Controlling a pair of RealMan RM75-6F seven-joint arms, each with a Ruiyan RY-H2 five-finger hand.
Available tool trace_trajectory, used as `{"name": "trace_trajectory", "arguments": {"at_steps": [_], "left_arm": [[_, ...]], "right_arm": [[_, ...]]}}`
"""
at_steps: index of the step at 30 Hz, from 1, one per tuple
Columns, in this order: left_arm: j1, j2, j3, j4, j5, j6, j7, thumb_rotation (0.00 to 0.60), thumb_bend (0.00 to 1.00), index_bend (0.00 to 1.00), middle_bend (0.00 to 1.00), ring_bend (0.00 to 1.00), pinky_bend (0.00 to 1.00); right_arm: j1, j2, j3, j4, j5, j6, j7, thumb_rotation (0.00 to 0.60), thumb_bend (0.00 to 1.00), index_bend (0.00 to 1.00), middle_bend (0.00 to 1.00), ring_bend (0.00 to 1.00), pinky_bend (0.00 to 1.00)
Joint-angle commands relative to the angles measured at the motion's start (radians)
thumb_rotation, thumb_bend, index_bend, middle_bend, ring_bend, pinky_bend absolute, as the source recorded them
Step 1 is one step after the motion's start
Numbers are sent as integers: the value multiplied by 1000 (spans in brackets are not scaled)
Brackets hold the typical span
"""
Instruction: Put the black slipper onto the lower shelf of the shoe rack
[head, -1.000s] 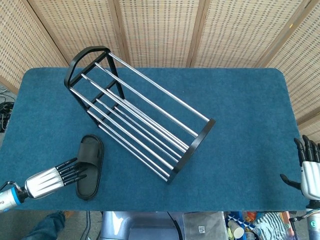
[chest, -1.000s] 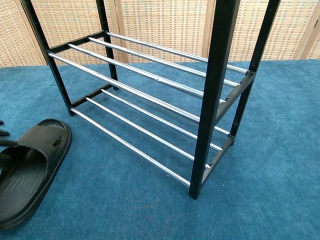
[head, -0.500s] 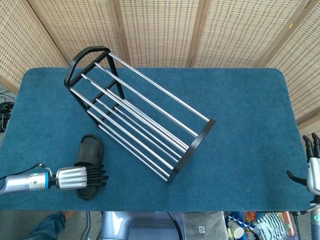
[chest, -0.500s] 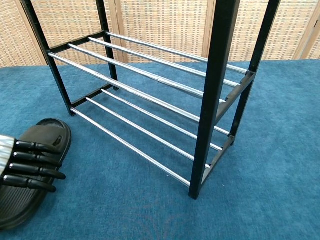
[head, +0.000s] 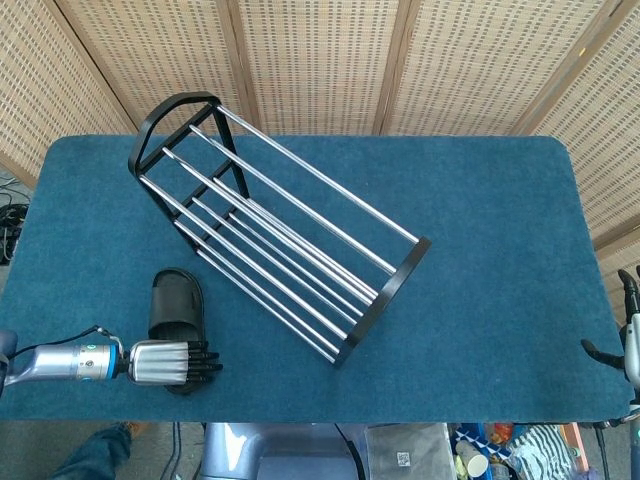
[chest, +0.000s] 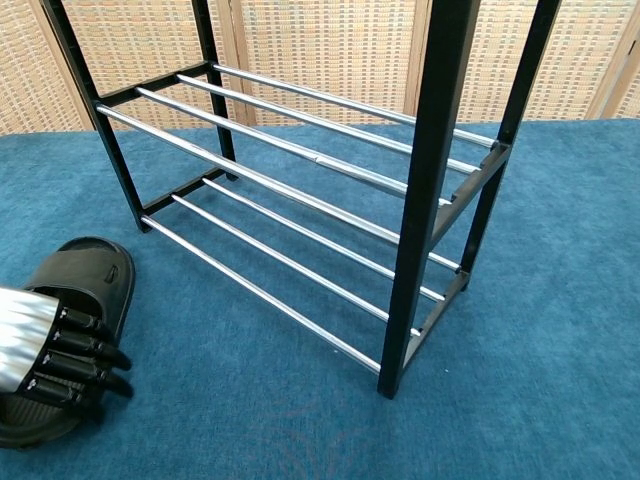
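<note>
The black slipper (head: 176, 302) lies flat on the blue table cover at the front left, toe pointing away from me; it also shows at the chest view's left edge (chest: 88, 275). My left hand (head: 172, 362) lies across its heel end, fingers (chest: 84, 352) curled down over the slipper's right edge; the thumb is hidden. The black shoe rack (head: 283, 232) with chrome bars stands just right of the slipper, its lower shelf (chest: 290, 262) bare. My right hand (head: 628, 338) shows only partly at the far right edge, fingers spread and holding nothing.
The rack's black end frame (chest: 430, 190) stands close in front of the chest camera. Blue cloth (head: 480, 220) covers the table right of the rack. Woven screens (head: 320, 60) close off the back.
My left hand has slid right onto the slipper's heel and its fingers have curled down. The slipper has turned, toe swinging left. My right hand has drawn further off the right edge.
</note>
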Motion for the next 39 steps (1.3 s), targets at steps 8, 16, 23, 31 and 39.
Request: {"name": "trace_trajectory", "arguments": {"at_steps": [8, 16, 23, 31, 39], "left_arm": [[19, -37, 14, 62, -41, 75, 15, 600, 201, 664, 548, 482, 485], [14, -48, 20, 94, -31, 197, 139, 600, 203, 678, 565, 492, 488], [-8, 27, 53, -19, 14, 245, 308, 600, 202, 689, 575, 499, 495], [-129, 104, 64, -241, 107, 202, 449, 600, 193, 704, 585, 506, 494], [-250, 77, 22, -236, 127, 166, 391, 600, 193, 704, 585, 506, 495]], "right_arm": [[0, 4, -4, 0, -6, -4, 11, 600, 0, 0, 0, 0, 0], [4, 1, -8, 0, -5, -11, 5, 600, 0, 0, 0, 0, 0], [4, 3, -15, -9, -18, -11, 8, 600, 0, 0, 0, 0, 0], [-1, 9, -28, -23, -51, 1, 18, 600, 0, 0, 0, 0, 0], [11, -1, -17, -2, -17, -21, 9, 600, 0, 0, 0, 0, 0]]}}
